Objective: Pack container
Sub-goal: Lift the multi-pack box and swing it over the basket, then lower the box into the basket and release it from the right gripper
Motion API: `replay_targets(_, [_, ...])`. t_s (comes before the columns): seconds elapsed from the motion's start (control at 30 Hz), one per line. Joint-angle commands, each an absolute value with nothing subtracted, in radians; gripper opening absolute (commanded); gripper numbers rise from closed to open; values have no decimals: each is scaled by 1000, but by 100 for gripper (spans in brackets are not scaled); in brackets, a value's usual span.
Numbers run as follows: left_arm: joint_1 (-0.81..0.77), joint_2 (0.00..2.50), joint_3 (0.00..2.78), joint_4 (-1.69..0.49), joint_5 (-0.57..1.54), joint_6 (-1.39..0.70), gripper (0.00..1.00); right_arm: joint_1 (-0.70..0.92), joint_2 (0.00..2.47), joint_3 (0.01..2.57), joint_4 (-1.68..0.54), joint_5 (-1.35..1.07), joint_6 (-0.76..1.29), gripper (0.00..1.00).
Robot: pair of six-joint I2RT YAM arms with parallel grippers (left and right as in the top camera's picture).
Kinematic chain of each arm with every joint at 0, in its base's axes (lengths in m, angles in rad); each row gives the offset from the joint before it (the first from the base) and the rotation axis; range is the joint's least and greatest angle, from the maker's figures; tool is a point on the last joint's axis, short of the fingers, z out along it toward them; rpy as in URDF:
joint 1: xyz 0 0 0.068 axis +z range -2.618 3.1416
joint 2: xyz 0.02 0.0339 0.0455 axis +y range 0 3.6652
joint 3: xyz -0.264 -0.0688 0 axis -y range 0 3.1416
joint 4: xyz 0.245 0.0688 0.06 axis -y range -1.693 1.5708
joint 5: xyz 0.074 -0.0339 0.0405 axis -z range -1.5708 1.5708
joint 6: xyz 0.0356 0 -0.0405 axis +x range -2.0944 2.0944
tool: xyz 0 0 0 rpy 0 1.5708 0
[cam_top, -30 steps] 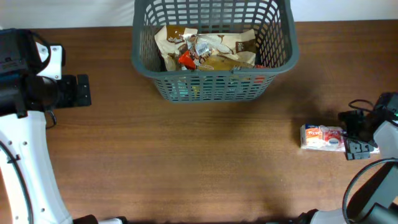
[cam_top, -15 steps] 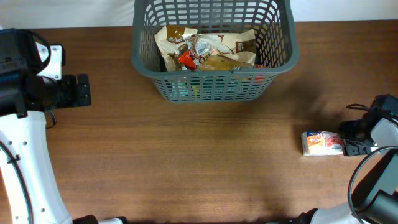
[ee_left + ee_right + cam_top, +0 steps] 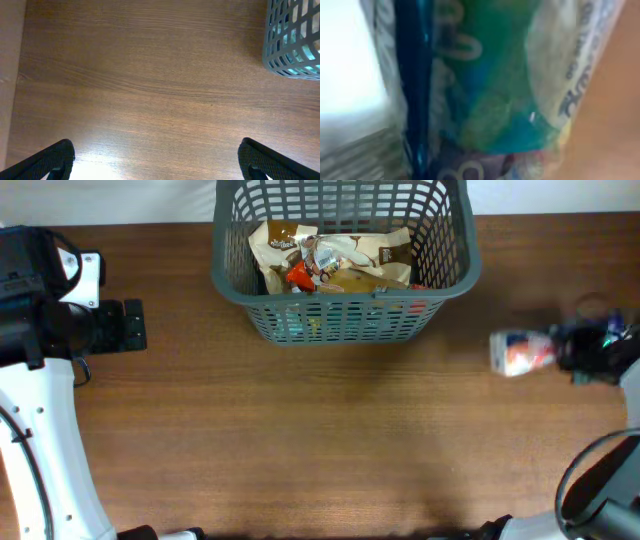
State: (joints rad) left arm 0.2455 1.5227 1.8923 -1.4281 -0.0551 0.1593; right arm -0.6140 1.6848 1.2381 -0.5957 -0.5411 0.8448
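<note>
The container [image 3: 345, 323], a blue-grey lattice basket, stands at the back centre with several food packets [image 3: 330, 260] inside; its corner [image 3: 295, 40] shows in the left wrist view. My right gripper [image 3: 555, 350] is at the right side of the table, shut on one end of a white and orange food packet [image 3: 520, 352], which is blurred by motion. That packet [image 3: 490, 90] fills the right wrist view with blurred green and blue print and hides the fingers there. My left gripper [image 3: 128, 325] rests far left, open, its jaws wide apart over bare wood [image 3: 160, 160].
The brown wooden table [image 3: 320, 440] stretches between the arms. A white wall or cloth runs along the back edge [image 3: 120, 200]. The left arm's white body [image 3: 40, 440] covers the front left corner.
My right gripper has shut on the food packet, and packet and gripper have shifted toward the back of the table, blurred now. The left arm has not moved.
</note>
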Motion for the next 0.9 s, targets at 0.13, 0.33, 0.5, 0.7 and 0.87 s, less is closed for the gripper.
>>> replay_targets(0.13, [252,1526,1898,-1428,-41,147,99,-542,1550,1596,-595,-884,612,4])
replay_targets(0.33, [252,1526,1898,-1428,-41,147,99,-301,1536,1782,-659,-902,256,4])
replay_targets(0.5, [252,1526,1898,-1428,-41,147,99,-79,1540,1795,-663,-699,4,4])
replay_targets(0.7, [252,1526,1898,-1428,-41,147,99,154,1562,1795,-665,-380,-255,4])
replay_targets(0.87, [252,1526,1898,-1428,-41,147,99,237,1578,1795,-645,-289,-419,4])
